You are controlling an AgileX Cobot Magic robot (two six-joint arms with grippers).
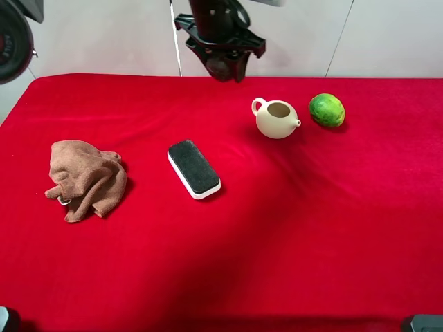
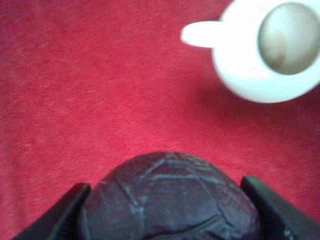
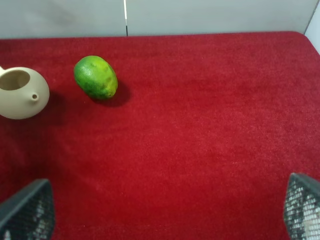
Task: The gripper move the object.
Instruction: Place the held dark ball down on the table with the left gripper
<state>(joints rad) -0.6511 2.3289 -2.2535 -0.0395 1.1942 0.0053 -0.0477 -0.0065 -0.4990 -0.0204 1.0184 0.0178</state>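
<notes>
My left gripper (image 1: pixel 221 57) hangs above the far middle of the red table and is shut on the dark maroon ball (image 1: pixel 223 68). In the left wrist view the mottled ball (image 2: pixel 170 200) fills the space between the two black fingers (image 2: pixel 57 217), high over the cloth. The cream teapot (image 2: pixel 272 50) lies below and a little to one side of it. My right gripper (image 3: pixel 165 212) is open and empty, with its mesh-faced fingertips (image 3: pixel 27 210) wide apart over bare red cloth.
On the red table (image 1: pixel 291 242) sit a cream teapot (image 1: pixel 275 117), a green round fruit (image 1: pixel 327 110) to its right, a black-topped white eraser (image 1: pixel 194 168) in the middle and a crumpled brown cloth (image 1: pixel 84 178) at the left.
</notes>
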